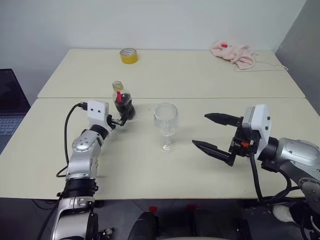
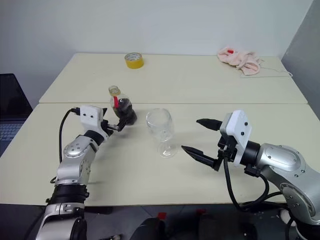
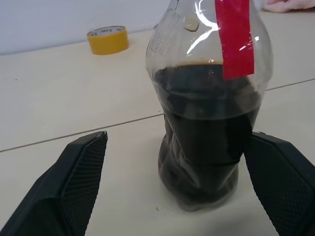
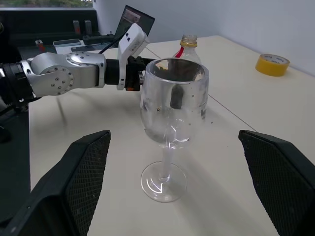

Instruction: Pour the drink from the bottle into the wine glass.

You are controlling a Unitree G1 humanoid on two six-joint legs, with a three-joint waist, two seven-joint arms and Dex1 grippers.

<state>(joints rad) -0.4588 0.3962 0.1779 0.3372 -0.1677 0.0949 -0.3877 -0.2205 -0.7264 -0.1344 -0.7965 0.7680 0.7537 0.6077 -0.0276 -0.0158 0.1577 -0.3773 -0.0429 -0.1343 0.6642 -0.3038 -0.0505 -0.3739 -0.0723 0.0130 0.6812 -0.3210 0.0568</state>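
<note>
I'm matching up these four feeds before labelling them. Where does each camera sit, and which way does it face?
Left eye view: on the head, looking forward and down at the table; both arms show.
Right eye view: its stereo twin, same scene.
Left wrist view: looks along the open left gripper at the bottle; its two fingers show.
Right wrist view: looks along the open right gripper at the wine glass; the left arm shows beyond.
Both wrist views share the bottle and the yellow tape roll.

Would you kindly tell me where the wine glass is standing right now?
The wine glass stands upright near the middle of the front table, between the bottle on its left and the open right gripper on its right.
</note>
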